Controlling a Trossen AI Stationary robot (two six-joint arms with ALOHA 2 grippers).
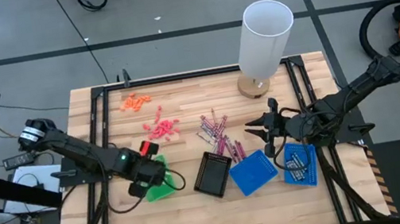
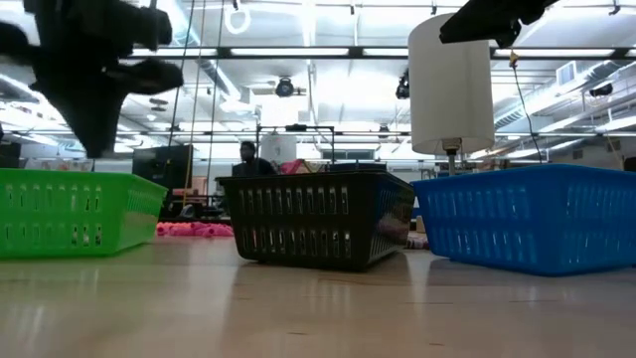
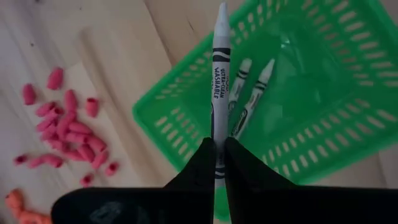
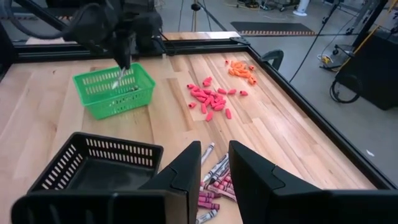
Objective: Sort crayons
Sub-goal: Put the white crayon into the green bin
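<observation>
Three trays stand in a row along the table [image 1: 200,216] front: one tray [image 1: 165,183] at left, a second tray [image 1: 213,174] in the middle, a third tray [image 1: 251,173] just right of it. Loose crayons [image 1: 216,132] lie behind the middle tray. Two crayons [image 3: 249,93] lie in the left tray. A fourth tray [image 1: 302,166] sits rightmost.

Bare table [image 1: 200,216] before the baskets [image 1: 214,176]
</observation>
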